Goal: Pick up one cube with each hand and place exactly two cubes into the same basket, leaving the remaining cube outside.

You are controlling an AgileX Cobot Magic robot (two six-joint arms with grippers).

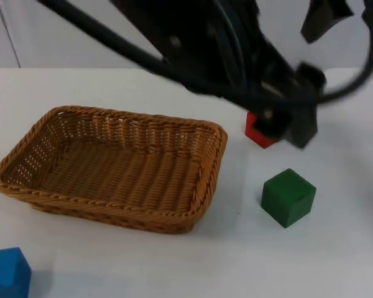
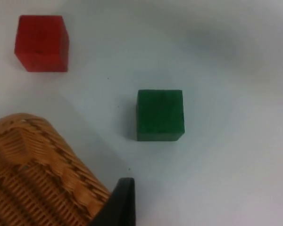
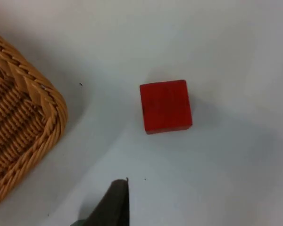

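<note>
Wicker basket (image 1: 115,166) on white worktop (image 1: 336,248), nothing inside. Blue cube (image 1: 7,273) at near left, well apart from the other two cubes. Green cube (image 1: 288,197) right of basket, resting free on worktop. Red cube (image 1: 258,133) beyond green one, partly covered by left gripper (image 1: 286,127) poised over it; finger state: open. Right gripper (image 1: 326,18) raised at upper right, above the red cube; finger state: open.
</note>
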